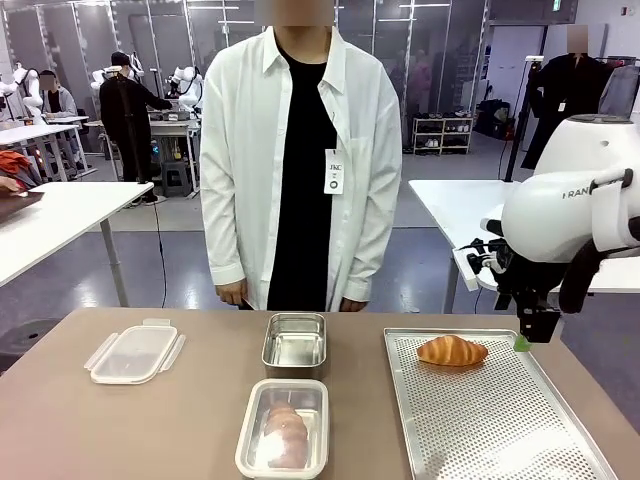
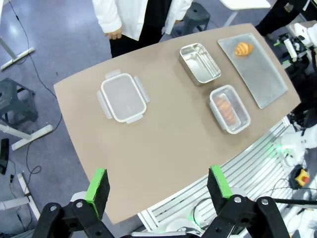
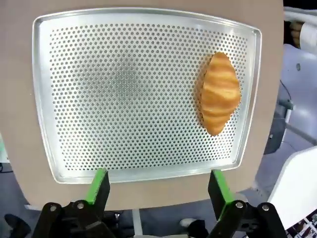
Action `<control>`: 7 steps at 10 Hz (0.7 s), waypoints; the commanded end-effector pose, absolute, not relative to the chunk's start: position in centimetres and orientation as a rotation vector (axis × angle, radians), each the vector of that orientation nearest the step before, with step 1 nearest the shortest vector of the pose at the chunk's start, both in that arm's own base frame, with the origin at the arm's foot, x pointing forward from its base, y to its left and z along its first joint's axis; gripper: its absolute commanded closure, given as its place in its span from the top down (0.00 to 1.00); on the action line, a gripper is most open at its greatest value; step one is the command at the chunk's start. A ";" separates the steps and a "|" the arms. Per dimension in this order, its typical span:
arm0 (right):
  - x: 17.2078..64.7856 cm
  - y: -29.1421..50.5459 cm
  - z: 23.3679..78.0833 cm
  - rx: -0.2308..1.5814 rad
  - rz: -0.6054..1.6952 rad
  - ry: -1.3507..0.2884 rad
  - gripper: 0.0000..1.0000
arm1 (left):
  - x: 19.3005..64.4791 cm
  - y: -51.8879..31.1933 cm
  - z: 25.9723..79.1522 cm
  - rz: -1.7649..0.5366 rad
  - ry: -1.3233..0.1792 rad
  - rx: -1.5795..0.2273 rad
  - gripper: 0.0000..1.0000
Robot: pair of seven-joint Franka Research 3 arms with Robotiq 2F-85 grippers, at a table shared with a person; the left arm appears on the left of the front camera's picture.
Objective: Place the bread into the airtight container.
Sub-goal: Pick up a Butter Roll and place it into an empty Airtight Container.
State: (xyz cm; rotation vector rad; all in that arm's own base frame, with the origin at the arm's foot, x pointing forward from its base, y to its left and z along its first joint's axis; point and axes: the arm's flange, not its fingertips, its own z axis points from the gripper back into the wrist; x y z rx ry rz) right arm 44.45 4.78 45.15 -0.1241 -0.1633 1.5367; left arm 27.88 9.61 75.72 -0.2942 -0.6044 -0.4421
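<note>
A golden croissant [image 1: 452, 350] lies at the far end of the perforated metal tray [image 1: 500, 420]; in the right wrist view the croissant [image 3: 219, 93] sits toward the right of the tray [image 3: 124, 94]. A clear plastic container [image 1: 283, 428] near the front middle holds a piece of bread. Its clip lid [image 1: 134, 352] lies apart at the left. My right gripper [image 1: 527, 338] hangs above the tray's far right edge, and the right wrist view shows it [image 3: 158, 182] open and empty. My left gripper [image 2: 158, 182] is open, high over the table.
An open steel container [image 1: 295, 344] stands behind the clear one. A person in a white shirt stands at the far edge, hands down. From the left wrist I see the lid [image 2: 123, 97], the steel container [image 2: 199, 63], the clear container [image 2: 229, 108] and the tray [image 2: 257, 74].
</note>
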 end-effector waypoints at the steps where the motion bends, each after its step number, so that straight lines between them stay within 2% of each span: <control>1: 44.4 5.1 45.0 -0.140 1.553 -0.160 1.00 | 27.9 9.7 75.9 -0.457 -0.607 -0.291 1.00; 3: 44.4 5.1 45.1 -0.128 1.543 -0.160 1.00 | 27.9 9.7 75.9 -0.457 -0.607 -0.291 1.00; 4: 47.0 5.8 43.8 -0.117 1.528 -0.199 1.00 | 27.9 9.7 75.9 -0.457 -0.607 -0.291 1.00; 6: 49.0 6.9 41.8 -0.065 1.510 -0.265 1.00 | 27.9 9.7 75.9 -0.457 -0.607 -0.291 1.00; 7: 49.8 7.0 40.8 -0.106 1.502 -0.271 1.00 | 27.9 9.7 75.9 -0.457 -0.607 -0.291 1.00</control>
